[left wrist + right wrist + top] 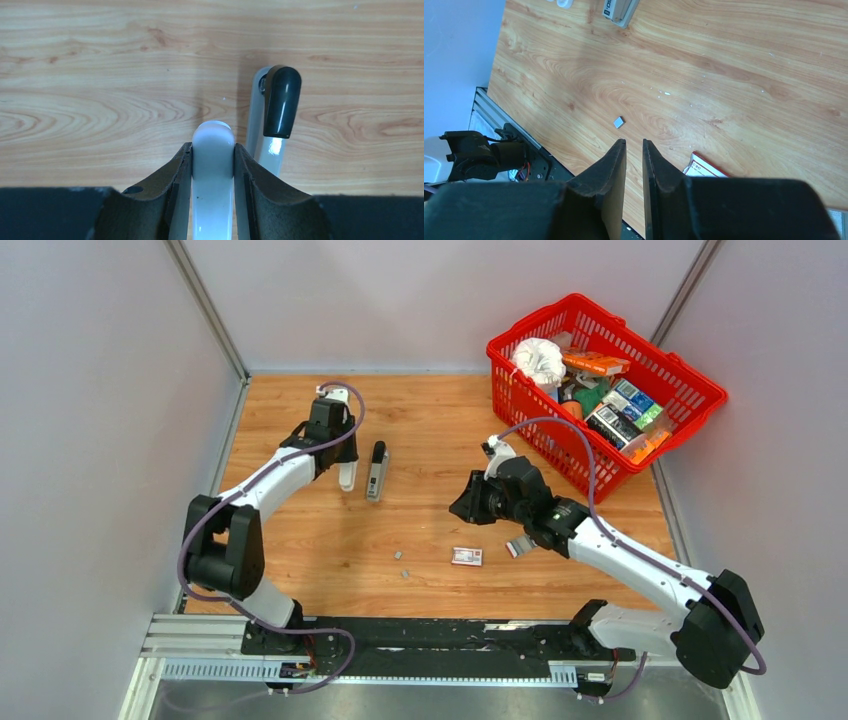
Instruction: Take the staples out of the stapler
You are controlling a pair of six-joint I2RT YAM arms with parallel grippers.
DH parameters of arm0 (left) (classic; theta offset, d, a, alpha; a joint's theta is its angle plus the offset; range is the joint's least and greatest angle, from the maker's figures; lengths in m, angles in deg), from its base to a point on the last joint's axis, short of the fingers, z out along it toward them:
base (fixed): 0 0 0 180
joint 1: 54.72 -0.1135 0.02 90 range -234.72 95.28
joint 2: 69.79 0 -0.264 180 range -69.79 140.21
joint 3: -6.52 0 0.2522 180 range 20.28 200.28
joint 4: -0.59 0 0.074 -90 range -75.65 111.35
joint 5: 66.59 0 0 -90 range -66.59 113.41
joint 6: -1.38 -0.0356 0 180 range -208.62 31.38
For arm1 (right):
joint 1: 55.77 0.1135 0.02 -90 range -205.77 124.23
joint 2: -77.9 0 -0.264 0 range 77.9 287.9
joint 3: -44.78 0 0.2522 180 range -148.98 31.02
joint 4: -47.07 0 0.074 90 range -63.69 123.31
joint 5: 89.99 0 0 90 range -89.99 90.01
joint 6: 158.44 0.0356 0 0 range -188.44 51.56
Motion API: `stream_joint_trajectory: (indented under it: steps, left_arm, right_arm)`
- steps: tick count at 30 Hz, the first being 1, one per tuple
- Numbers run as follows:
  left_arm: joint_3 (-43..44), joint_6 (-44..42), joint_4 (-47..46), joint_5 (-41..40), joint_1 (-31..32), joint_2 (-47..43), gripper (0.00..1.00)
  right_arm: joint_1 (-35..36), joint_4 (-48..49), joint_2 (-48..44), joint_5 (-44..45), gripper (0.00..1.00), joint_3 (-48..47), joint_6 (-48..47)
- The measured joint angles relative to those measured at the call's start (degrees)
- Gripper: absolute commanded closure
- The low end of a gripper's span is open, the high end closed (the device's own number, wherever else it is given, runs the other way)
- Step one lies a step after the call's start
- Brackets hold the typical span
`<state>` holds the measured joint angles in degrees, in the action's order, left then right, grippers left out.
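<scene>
The stapler (376,472) lies closed on the wooden table, a grey body with a black end; it also shows in the left wrist view (280,102) and at the top of the right wrist view (620,10). My left gripper (345,462) is shut on a long white object (213,150), which it holds above the table beside the grey stapler. Two tiny grey staple bits (398,555) lie mid-table; one shows in the right wrist view (618,121). My right gripper (463,508) hovers above the table right of them, jaws nearly together with a thin gap and nothing between them (634,142).
A small red-and-white flat box (466,556) lies right of the staple bits, also in the right wrist view (704,167). Another small flat item (520,544) lies under the right arm. A red basket (690,425) full of items stands back right. Grey walls enclose the table.
</scene>
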<state>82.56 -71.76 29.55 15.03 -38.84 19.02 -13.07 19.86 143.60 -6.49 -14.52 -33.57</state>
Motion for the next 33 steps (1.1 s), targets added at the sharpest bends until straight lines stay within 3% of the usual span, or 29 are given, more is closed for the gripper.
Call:
stream_joint_trajectory:
  steps: [14,28,33]
  left_arm:
    - [0.24,1.97,-2.51,1.51,-0.61,12.66,1.0]
    - [-0.68,4.26,-4.35,3.89,-1.03,13.81,1.0]
    - [-0.68,4.28,-4.24,3.82,-1.05,13.62,0.77]
  right_arm:
    - [0.0,0.5,-0.11,-0.98,0.8,1.53,-0.17]
    - [0.0,1.33,0.87,-1.66,0.78,2.45,0.31]
    - [0.0,1.51,0.9,-1.79,0.69,2.45,0.92]
